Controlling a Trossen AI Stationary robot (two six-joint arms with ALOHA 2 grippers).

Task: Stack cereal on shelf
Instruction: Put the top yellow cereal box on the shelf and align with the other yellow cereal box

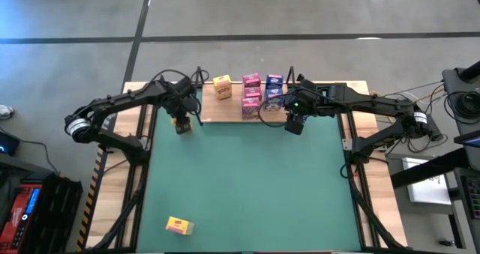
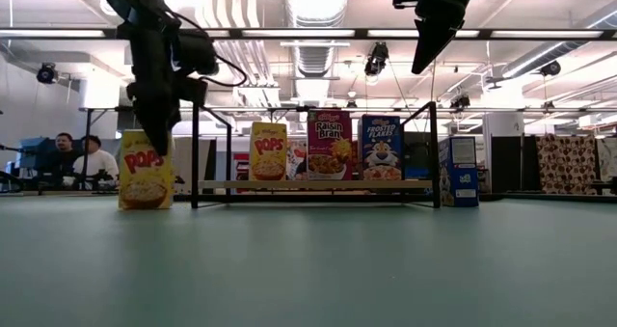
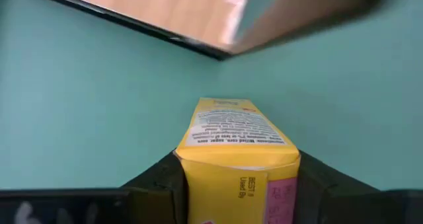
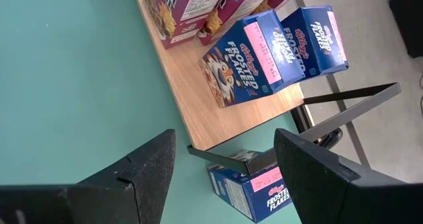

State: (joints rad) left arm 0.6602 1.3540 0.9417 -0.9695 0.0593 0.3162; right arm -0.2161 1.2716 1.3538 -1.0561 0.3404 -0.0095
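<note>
A yellow cereal box (image 3: 234, 154), judged light, stiff and crushable, is grasped across its narrow sides by the left gripper (image 1: 181, 124) fingers beside the shelf (image 1: 229, 112); the right gripper (image 4: 225, 178) fingers are spread, empty.

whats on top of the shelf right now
On the shelf stand one yellow box, pink boxes and blue boxes. The right pincer covers the shelf's near right corner, so anything beneath it is hidden.
</note>
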